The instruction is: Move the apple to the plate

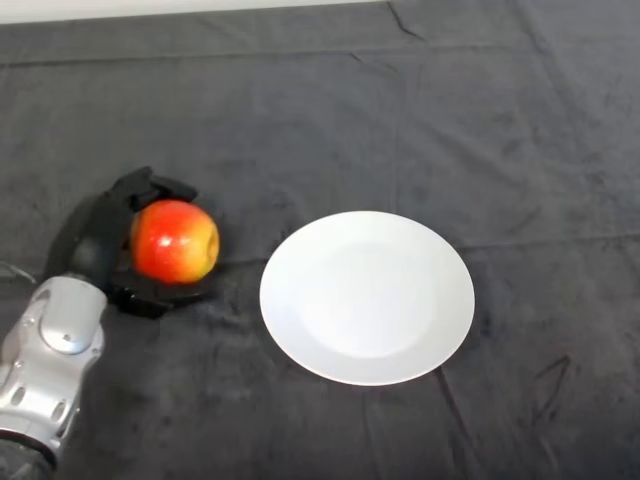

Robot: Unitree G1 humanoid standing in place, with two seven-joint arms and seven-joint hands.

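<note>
A red and yellow apple [175, 241] sits at the left of the dark cloth. My left hand [100, 238] is at its left side, with fingers curled over its top and the thumb under its front, so the hand is shut on the apple. A white round plate [367, 296] lies to the right of the apple, a short gap away, with nothing on it. I cannot tell whether the apple rests on the cloth or is lifted.
The dark cloth [400, 120] covers the whole table, with creases across the back. A pale strip of the table's far edge [200, 8] shows at the top left.
</note>
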